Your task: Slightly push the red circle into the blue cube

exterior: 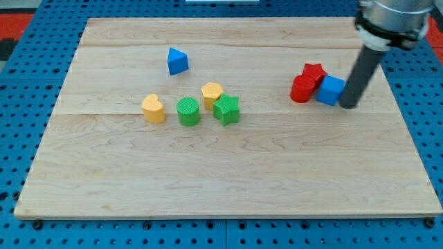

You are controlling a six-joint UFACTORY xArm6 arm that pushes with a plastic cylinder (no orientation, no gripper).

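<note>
On the pale wooden counter (228, 173), the red circle block (302, 89) is just to the left of the blue cube block (331, 90). My tip (348, 105), a gripperless end effector holding nothing, sits just right of the cube, the wrong side for pushing.

Red star (315, 71), blue triangle (177, 61), yellow and green blocks.

One camera looks down at a slant on the whole wooden board (228, 173) from its near edge.
</note>
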